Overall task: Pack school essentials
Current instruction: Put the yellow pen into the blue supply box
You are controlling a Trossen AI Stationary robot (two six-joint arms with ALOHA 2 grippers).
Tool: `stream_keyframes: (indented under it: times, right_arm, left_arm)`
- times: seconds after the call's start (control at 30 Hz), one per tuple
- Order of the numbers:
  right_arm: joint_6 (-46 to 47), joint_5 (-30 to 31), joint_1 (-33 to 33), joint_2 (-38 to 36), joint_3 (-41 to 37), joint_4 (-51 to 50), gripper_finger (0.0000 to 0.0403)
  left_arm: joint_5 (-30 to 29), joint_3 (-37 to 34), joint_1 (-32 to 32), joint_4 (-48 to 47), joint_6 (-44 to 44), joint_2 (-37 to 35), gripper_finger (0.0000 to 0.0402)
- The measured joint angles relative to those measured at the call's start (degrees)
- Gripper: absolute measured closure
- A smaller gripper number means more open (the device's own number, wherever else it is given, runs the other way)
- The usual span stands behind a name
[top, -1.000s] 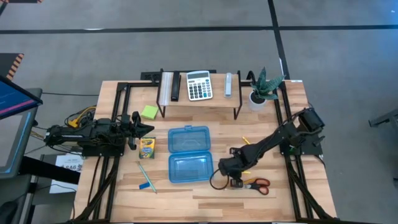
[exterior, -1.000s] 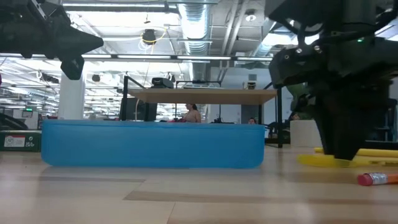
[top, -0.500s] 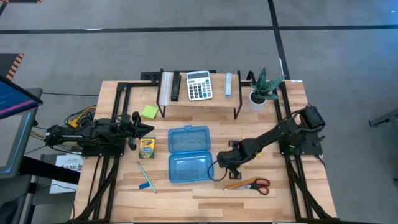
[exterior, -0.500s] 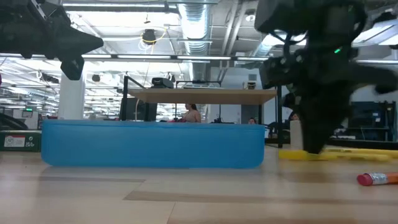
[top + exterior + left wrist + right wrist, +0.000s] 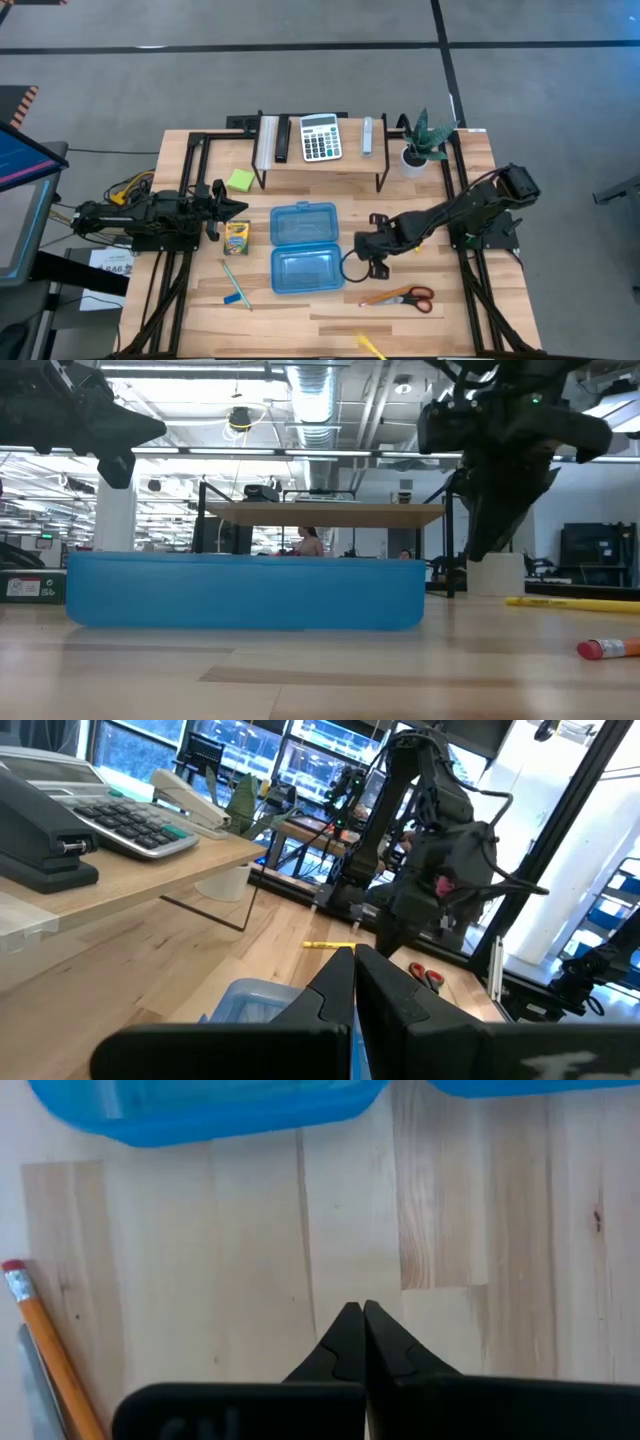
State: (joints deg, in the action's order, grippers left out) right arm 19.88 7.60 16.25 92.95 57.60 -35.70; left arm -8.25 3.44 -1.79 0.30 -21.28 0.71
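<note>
**Right arm lifts away with nothing in it**

Since a second ago the right gripper point(image 5: 366, 247) has risen off a yellow pencil and moved back, just beside the open blue box point(image 5: 305, 248); its jaws are pressed together on nothing.

One orange pencil and one pair of red-handled scissors point(image 5: 417, 295) lie side by side near the front edge, apart from those jaws; one yellow pencil point(image 5: 371, 346) sits right at the table's front edge; another yellow pencil point(image 5: 575, 602) lies farther back.

One blue pen point(image 5: 235, 284), one crayon box point(image 5: 236, 236) and one green sticky pad point(image 5: 239, 180) lie left of the box; bare wood lies between them.

The left gripper point(image 5: 235, 208) waits by the pad, jaws together.
</note>
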Motion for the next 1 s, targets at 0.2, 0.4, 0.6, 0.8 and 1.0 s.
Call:
stream_keyframes:
  times: [0.2,0.4,0.6,0.8,1.0]
  right_arm:
    - [1.2,0.1,0.4,0.2,0.0,-2.5,0.0383]
    - [2.6,0.4,1.8,-1.4,0.1,-5.8,0.0388]
    - [4.1,0.5,6.0,-7.1,0.1,-4.9,0.0384]
    - [7.0,0.0,15.6,-11.3,0.2,6.1,0.0371]
    - [9.4,-0.7,23.7,-7.6,0.2,17.4,0.0337]
  left_arm:
    - [0.0,0.0,0.0,0.0,0.0,0.0,0.0401]
    - [0.0,0.0,0.0,0.0,0.0,0.0,0.0401]
    - [0.4,0.0,0.0,0.0,-0.4,0.0,0.0401]
    - [2.5,0.0,0.0,0.0,-0.3,0.0,0.0401]
    - [1.9,0.0,0.0,0.3,1.0,0.0,0.0401]
